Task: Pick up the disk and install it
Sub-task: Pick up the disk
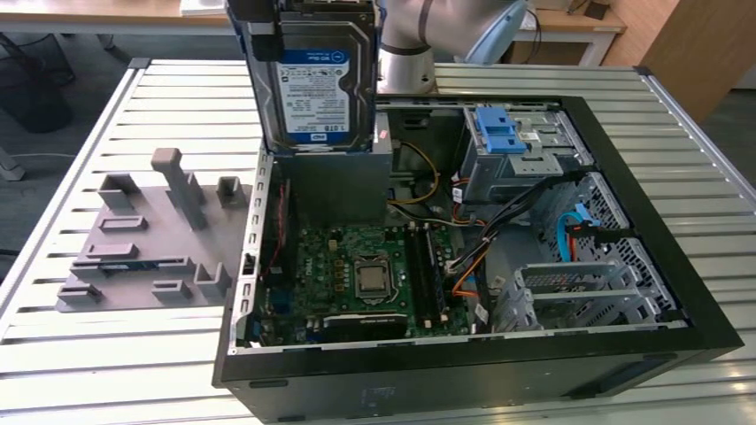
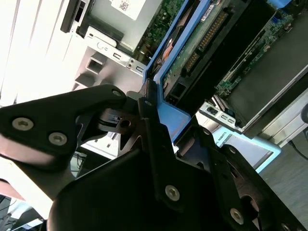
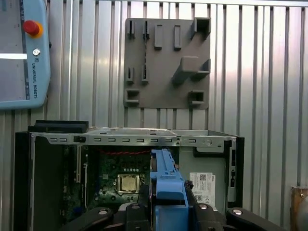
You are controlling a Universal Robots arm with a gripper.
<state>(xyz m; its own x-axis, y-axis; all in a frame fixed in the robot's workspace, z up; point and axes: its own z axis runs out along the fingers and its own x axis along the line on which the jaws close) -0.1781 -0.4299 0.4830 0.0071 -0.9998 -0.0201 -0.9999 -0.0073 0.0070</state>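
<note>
Right now your gripper (image 3: 168, 211) is clamped on the disk's (image 1: 313, 88) blue carrier, holding it upright. Directly below the gripper, the open computer case (image 1: 473, 367) lies on the table (image 1: 119, 354).

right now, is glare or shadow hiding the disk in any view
Exterior view: the disk is evenly lit, no glare on its label; the case is shaded inside. Second wrist view: the table is washed out white, the gripper dark. First wrist view: even light, the blue carrier plain.
</note>
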